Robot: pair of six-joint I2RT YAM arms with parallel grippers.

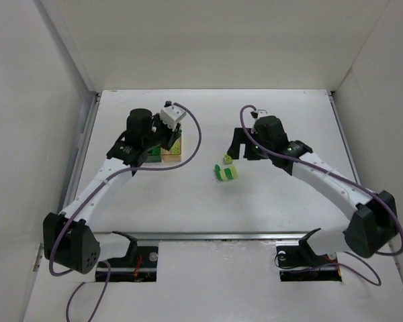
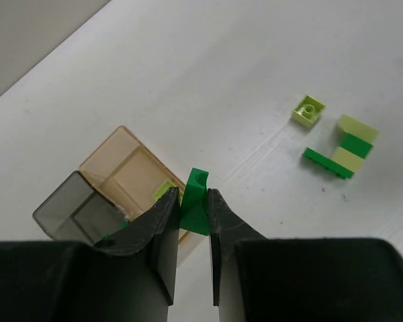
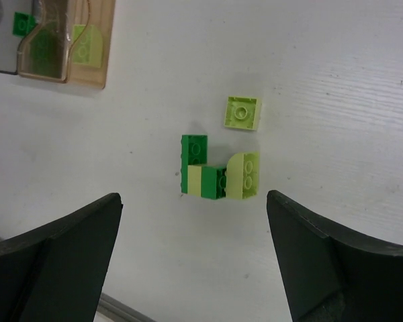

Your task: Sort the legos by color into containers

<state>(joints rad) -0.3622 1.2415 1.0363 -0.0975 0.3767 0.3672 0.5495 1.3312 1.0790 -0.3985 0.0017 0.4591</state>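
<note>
Pinching green lego (image 2: 197, 182), left hand (image 2: 191, 196) hovers above containers (image 2: 114, 168).

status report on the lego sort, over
Left gripper shut on green brick above the boxes. Right gripper open above brick cluster and loose pale brick. Nothing blocking.

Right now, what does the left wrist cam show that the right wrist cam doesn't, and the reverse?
Left wrist only: the left gripper shut on a dark green brick, seen against the near edge of the amber box; the grey box nearly whole.
Right wrist only: the right gripper, open, with the stuck-together bricks just ahead of it.
Both: the amber box with a pale brick inside, the loose pale brick and the stuck-together bricks.
</note>
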